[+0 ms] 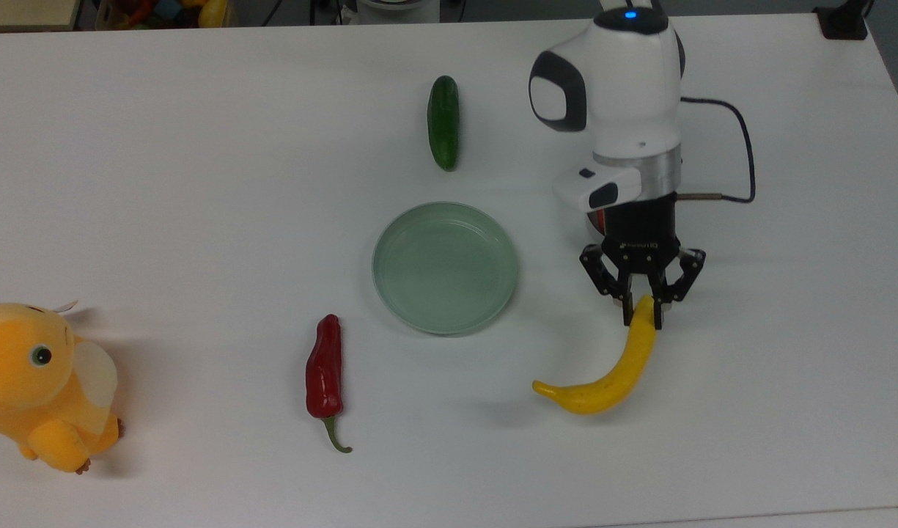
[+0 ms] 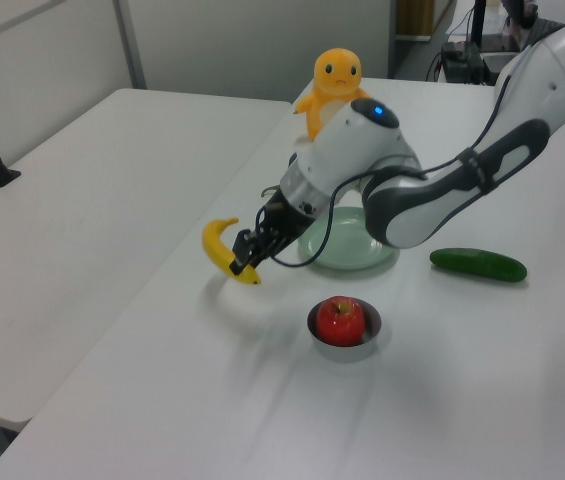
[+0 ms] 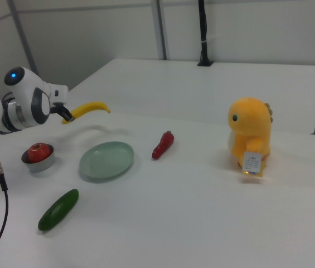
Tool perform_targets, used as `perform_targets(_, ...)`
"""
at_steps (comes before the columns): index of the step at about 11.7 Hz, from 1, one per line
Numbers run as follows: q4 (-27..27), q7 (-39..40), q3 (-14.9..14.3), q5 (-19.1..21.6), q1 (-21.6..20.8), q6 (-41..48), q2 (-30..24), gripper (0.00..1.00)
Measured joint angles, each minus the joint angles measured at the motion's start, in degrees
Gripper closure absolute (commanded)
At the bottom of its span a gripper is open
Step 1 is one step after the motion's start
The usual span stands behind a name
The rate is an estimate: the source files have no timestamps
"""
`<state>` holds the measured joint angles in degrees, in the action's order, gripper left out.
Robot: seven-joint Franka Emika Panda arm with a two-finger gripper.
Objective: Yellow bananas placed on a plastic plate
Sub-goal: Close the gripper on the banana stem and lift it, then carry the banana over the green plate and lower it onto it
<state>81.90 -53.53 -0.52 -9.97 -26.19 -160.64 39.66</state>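
The yellow banana (image 1: 610,374) is hanging clear of the desk (image 1: 199,183), pinched at one end by the pincer (image 1: 643,312), whose two fingers are pressed against the fruit's tip. The shadow on the desk, offset in the top view, and the gap under it in the left view (image 2: 222,250) are showing that it is lifted. The end grasp is letting the long body trail free, probably so it can be swung over the rim and laid flat. It is sitting at the top view's right of the plastic plate (image 1: 444,267), near but apart from it. The banana is reading as slender, curved, smooth, bright yellow, with its free end pointing to the top view's left. The plate is round, shallow, pale mint green, and is holding nothing. Outward: a small grey bowl (image 2: 344,340) with a red apple (image 2: 341,318) is standing just beside the plate in the left view; a cucumber (image 1: 443,122), a red chilli (image 1: 325,367) and an orange plush toy (image 1: 42,385) are lying well apart.
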Motion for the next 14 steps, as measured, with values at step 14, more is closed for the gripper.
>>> perform_targets(14, 28.9, 10.1, -0.1, 0.0, 7.0, 15.6, -24.6, 0.68)
